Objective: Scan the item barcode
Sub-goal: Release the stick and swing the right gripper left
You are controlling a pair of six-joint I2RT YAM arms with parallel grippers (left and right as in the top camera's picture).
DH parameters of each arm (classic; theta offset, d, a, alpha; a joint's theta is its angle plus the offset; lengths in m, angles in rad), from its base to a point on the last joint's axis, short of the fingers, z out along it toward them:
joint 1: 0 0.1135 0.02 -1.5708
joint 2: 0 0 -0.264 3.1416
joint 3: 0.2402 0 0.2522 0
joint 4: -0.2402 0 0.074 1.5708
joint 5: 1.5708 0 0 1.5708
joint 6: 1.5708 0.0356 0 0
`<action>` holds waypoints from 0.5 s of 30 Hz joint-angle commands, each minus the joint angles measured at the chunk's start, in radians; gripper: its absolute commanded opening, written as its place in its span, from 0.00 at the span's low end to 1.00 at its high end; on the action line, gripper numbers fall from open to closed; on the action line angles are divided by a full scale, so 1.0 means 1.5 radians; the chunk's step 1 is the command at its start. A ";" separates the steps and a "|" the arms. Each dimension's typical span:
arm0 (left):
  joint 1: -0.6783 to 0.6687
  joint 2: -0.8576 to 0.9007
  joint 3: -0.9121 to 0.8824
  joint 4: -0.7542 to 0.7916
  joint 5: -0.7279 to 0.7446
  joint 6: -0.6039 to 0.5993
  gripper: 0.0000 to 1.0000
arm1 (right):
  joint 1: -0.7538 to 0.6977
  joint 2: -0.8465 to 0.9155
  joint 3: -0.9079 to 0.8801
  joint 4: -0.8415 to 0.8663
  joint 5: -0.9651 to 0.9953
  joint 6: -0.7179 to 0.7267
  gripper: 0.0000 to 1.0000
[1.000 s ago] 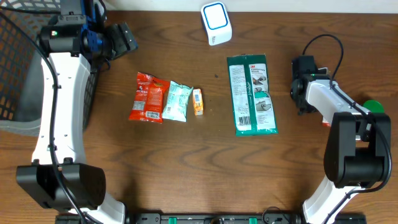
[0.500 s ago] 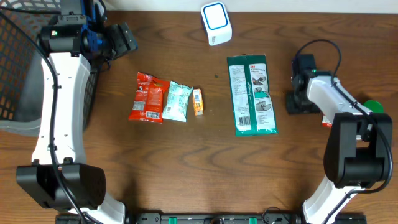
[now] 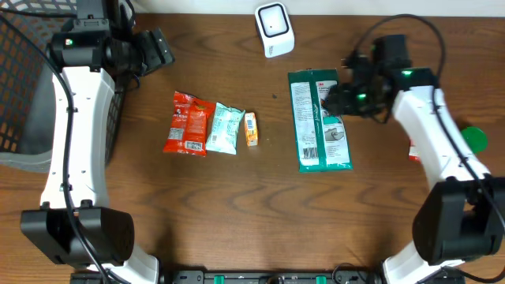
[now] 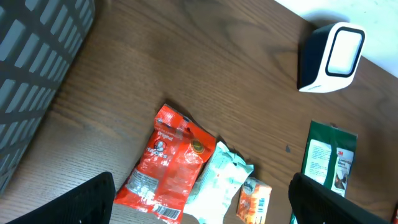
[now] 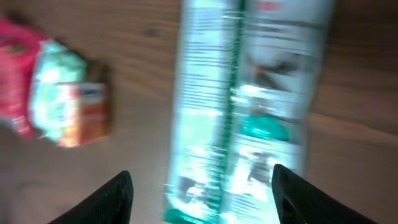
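Note:
A white barcode scanner stands at the table's far edge. A green package lies flat right of centre. Left of it lie a red snack bag, a pale green packet and a small orange box. My right gripper hovers open over the green package's upper right part, holding nothing; its view is blurred. My left gripper hangs open at the far left, well above the red bag.
A dark mesh basket fills the left edge, beside the left arm. A round green object and a small red item lie at the right edge.
My right arm has swung from the table right of the green package to above it, and its jaws have spread wider. The left arm and the items have not moved.

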 commanded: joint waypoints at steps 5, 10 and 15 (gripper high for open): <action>0.002 -0.012 0.016 -0.001 -0.004 0.009 0.90 | 0.172 0.003 -0.002 0.081 0.065 0.125 0.67; 0.002 -0.012 0.016 -0.001 -0.004 0.009 0.89 | 0.298 0.018 -0.002 0.151 0.169 0.146 0.56; 0.002 -0.012 0.016 -0.001 -0.004 0.009 0.90 | 0.380 0.061 -0.002 0.202 0.243 0.191 0.19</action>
